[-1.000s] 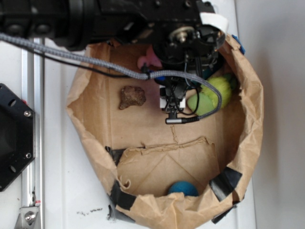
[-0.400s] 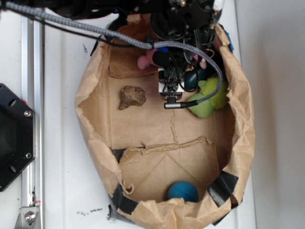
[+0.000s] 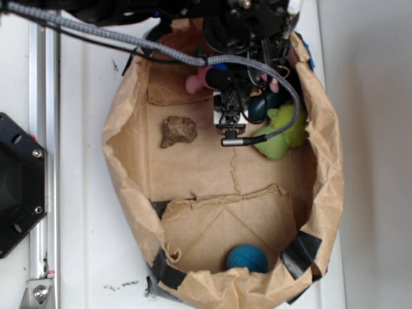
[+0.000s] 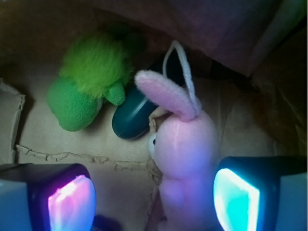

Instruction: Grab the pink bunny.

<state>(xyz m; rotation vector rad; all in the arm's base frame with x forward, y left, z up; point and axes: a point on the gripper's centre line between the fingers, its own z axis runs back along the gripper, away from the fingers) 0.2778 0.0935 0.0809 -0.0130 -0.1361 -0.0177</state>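
green plush toy (image 4: 89,84) at left, touching dark teal oval object (image 4: 134,113) | pink bunny (image 4: 185,168) between the fingers, nearer the right one (image 4: 240,199) | end effector (image 4: 154,202) wide open, holding nothing | inside paper bag (image 3: 129,193)

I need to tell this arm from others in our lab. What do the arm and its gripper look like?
The arm is black, built of blocky housings. A grey braided cable runs along it and loops down to a plug near the wrist. The gripper has two dark fingers with glossy rectangular pads, one glowing pink-violet, the other cyan.
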